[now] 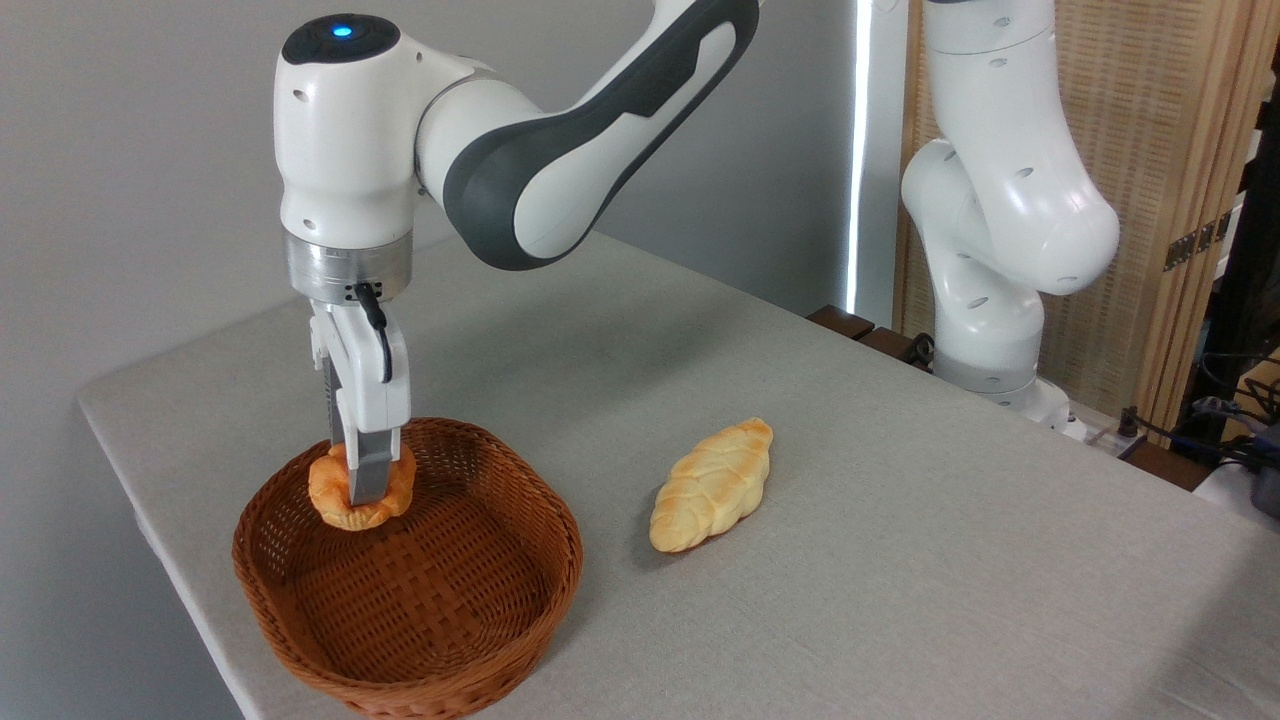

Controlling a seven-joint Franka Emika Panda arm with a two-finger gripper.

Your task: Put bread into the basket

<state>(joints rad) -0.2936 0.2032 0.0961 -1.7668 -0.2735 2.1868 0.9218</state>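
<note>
Your bun [362, 492] hangs clamped in the gripper [366, 490], held above the far left part of the basket [480, 610], close to its back rim and seemingly clear of the floor. Let go here and it may bounce or roll against that low wall, perhaps tipping out over it. The loaf [712, 486] lies well apart on the table [900, 560], no obstacle.

Arm [560, 160] arcs in from the upper right, wrist [345, 150] pointing down at a slight tilt, blue light on top. The claw [366, 480] hangs slightly tilted, fingers apparently spread part open around the bun, though the far finger is hidden.
</note>
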